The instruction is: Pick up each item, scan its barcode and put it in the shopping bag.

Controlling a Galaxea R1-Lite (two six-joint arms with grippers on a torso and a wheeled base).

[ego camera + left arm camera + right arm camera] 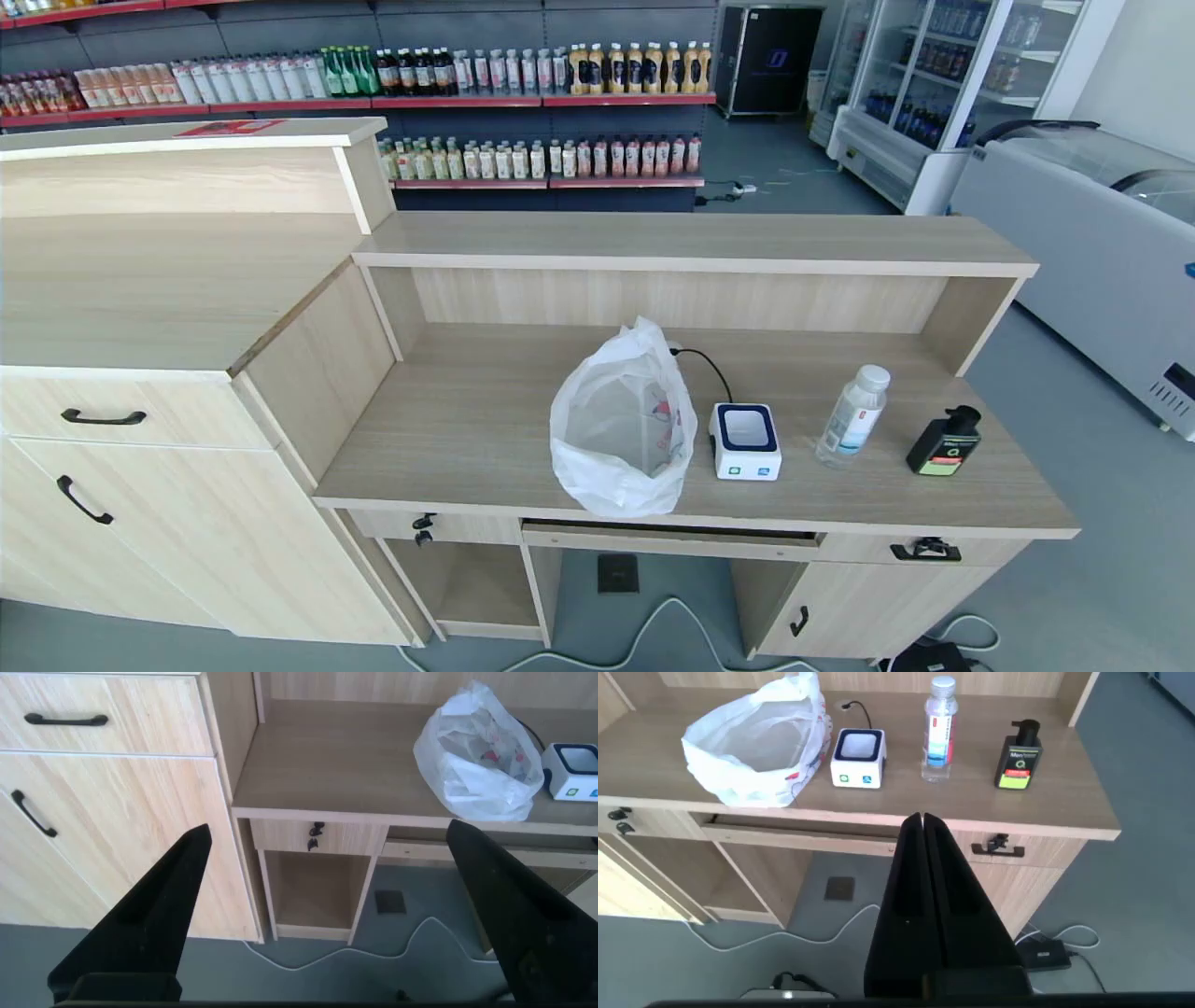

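Bag [621, 425], mouth open, stands mid-surface [467, 420]. Scanner [744, 441] sits just beside it on the right, its cable [705, 362] running behind the bag. Clear bottle [851, 417] is upright right of the scanner, with the black pump bottle [945, 441] upright near the right end. Left claw [329, 831]: fingers wide apart, low before the surface's left front. Right claw [920, 819]: fingers pressed together, empty, low before the front edge.
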